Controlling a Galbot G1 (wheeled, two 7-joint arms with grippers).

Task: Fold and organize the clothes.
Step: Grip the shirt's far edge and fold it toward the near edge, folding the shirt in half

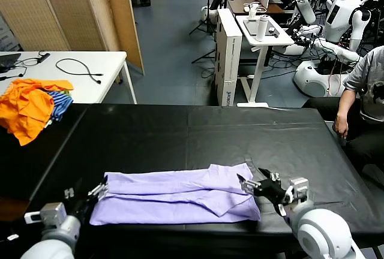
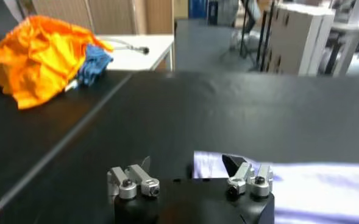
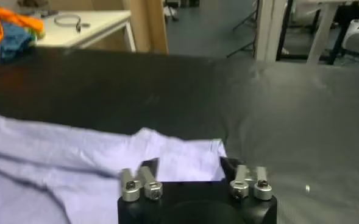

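A folded lavender shirt (image 1: 180,198) lies on the black table (image 1: 198,133); the left gripper (image 1: 96,192) and right gripper (image 1: 247,184) flank it, jaws apart. Orange clothes (image 1: 27,108) sit far left.

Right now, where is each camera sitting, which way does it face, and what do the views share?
Head view: up high, looking down the black table; both arms show, left gripper and right gripper at the T-shirt ends.
Left wrist view: behind its open fingers, facing the orange heap.
Right wrist view: behind its open fingers, over the shirt.
All views share shirt and heap.
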